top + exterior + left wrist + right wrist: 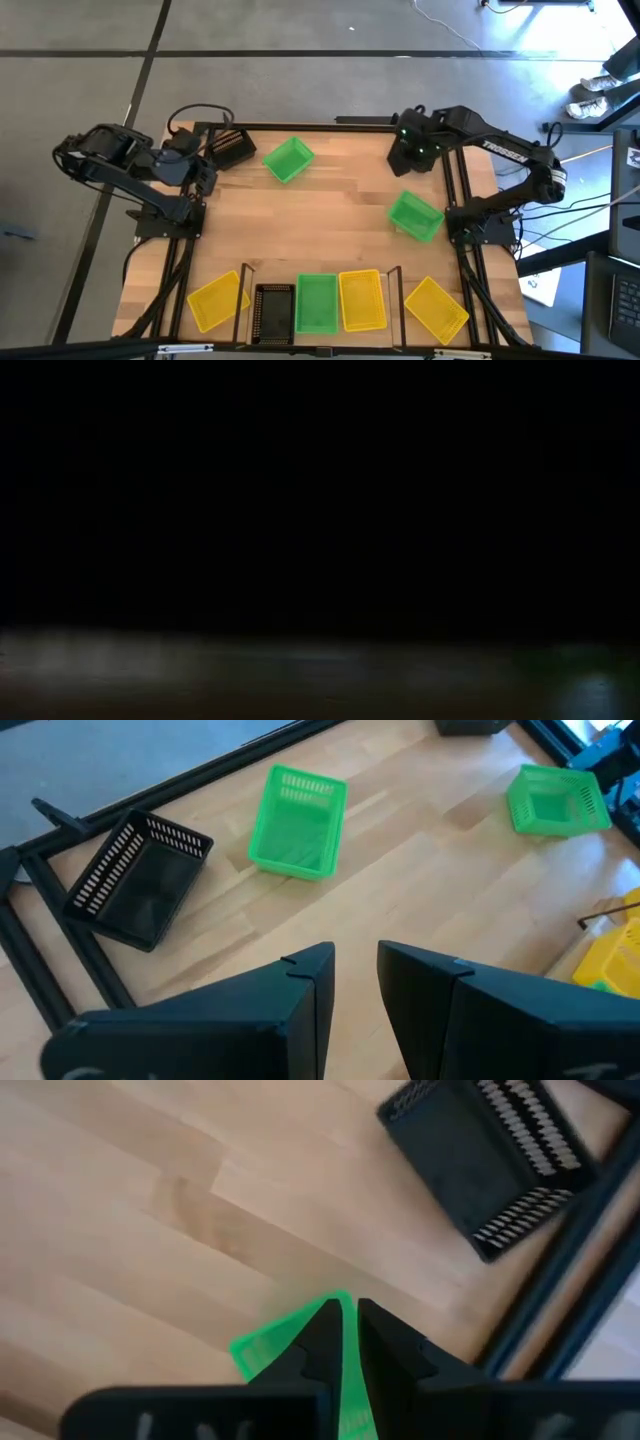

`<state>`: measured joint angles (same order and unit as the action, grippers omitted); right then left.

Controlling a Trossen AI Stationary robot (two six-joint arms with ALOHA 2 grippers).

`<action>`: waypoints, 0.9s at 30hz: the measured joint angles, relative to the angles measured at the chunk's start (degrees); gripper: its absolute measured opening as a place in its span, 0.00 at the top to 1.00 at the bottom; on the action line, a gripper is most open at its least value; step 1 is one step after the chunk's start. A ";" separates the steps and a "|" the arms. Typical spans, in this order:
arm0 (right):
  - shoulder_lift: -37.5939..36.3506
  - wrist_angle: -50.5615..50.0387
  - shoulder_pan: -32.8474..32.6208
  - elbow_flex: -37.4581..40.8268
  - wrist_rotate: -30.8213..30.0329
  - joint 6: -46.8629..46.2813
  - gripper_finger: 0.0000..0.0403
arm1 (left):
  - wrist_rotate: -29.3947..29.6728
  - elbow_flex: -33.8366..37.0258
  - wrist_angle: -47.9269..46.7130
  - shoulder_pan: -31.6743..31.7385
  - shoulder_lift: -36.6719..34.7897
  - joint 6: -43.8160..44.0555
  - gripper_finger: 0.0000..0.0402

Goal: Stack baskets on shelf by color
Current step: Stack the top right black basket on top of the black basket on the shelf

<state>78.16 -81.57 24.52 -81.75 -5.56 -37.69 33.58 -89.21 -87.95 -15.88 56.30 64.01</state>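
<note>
In the high view the shelf (400, 285) stands at the table's near edge and carries a black basket (273, 313), a green one (316, 303) and a yellow one (362, 300). Two yellow baskets (218, 300) (436, 308) lie on the table beside it. A black basket (230, 148) (140, 880) and a green basket (289, 158) (297, 825) lie near the far edge. My left gripper (205, 180) (355, 960) hovers at the far left, narrowly open. My right gripper (405, 165) (350, 1310) is shut above another green basket (415, 215) (265, 1350), which shows plainly in the high view.
Another black basket (490, 1155) lies by the black frame rails at the table's far right corner, under my right arm. Bare wood stretches across the table's middle (330, 220). The low view is dark and shows nothing. A person's shoes (600, 90) stand on the floor beyond the table.
</note>
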 joint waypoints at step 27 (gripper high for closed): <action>2.92 12.81 21.24 17.33 5.97 24.82 0.85 | 0.04 0.00 0.10 0.01 -0.06 3.50 0.82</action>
<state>81.08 -68.77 45.77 -64.42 0.41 -12.87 33.63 -89.21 -87.85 -15.87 56.25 67.51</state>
